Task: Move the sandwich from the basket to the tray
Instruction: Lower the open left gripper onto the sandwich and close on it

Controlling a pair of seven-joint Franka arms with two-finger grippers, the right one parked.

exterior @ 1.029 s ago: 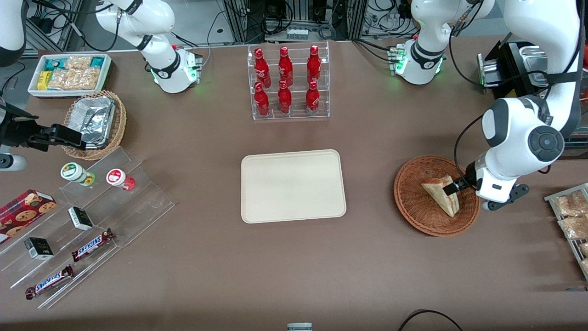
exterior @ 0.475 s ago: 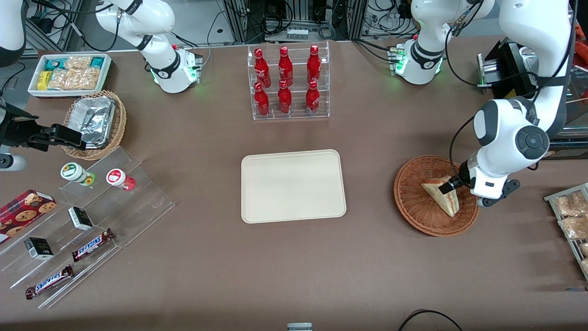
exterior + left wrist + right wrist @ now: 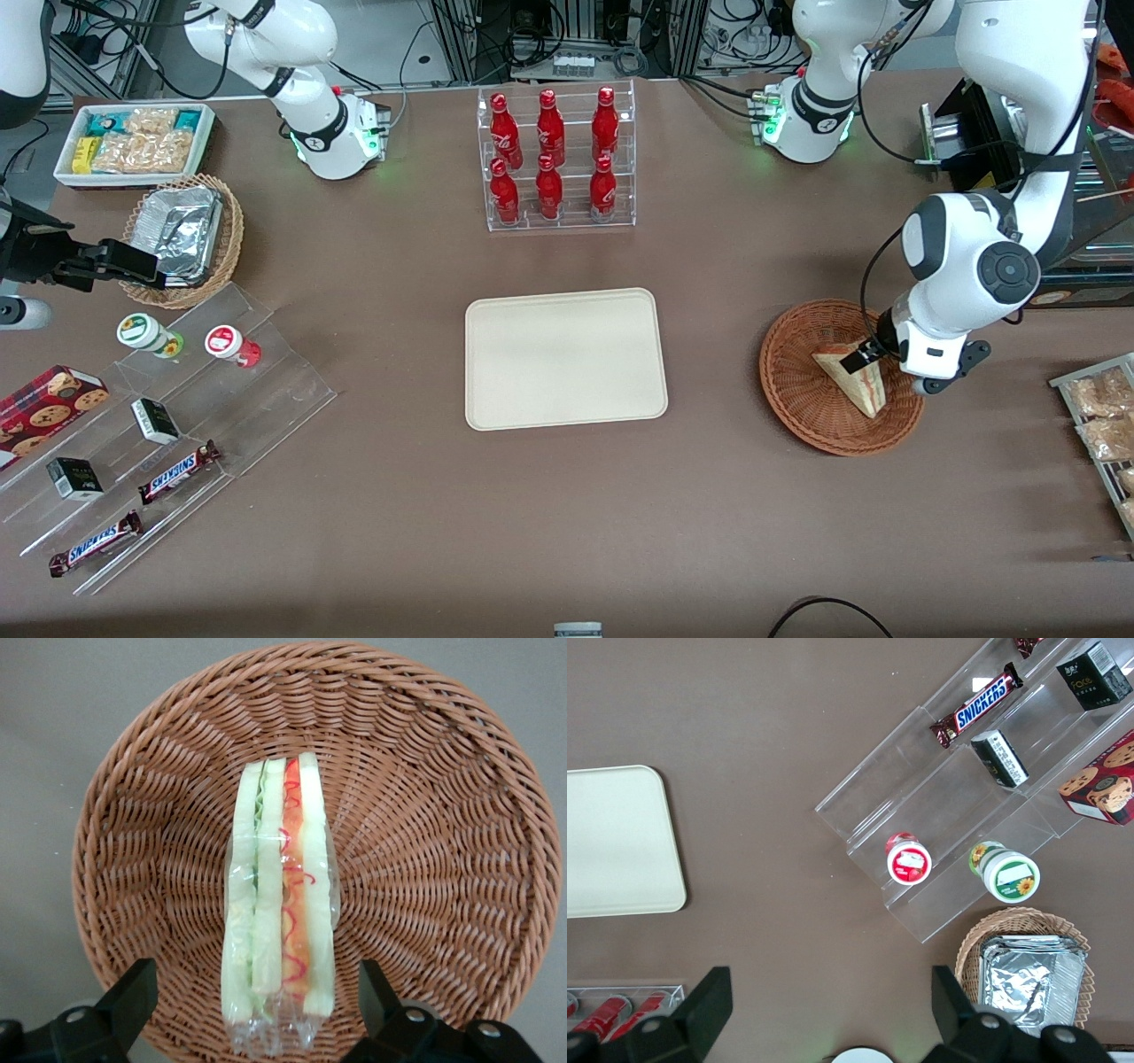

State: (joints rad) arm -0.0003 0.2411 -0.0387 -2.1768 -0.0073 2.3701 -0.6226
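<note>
We see the sandwich [image 3: 855, 379] lying in the basket [image 3: 802, 390], which sits on the worktop [image 3: 567, 514] toward the working arm's end. The pincer [image 3: 861, 357] hangs over the sandwich, one finger on either side of it without touching. The tray [image 3: 564, 358] lies mid-worktop, well apart from the basket, nearer the front camera than the bottle rack [image 3: 556, 159].

wrapped sandwich [image 3: 282, 904] on edge in basket [image 3: 425, 859], tray [image 3: 564, 358] bare
</note>
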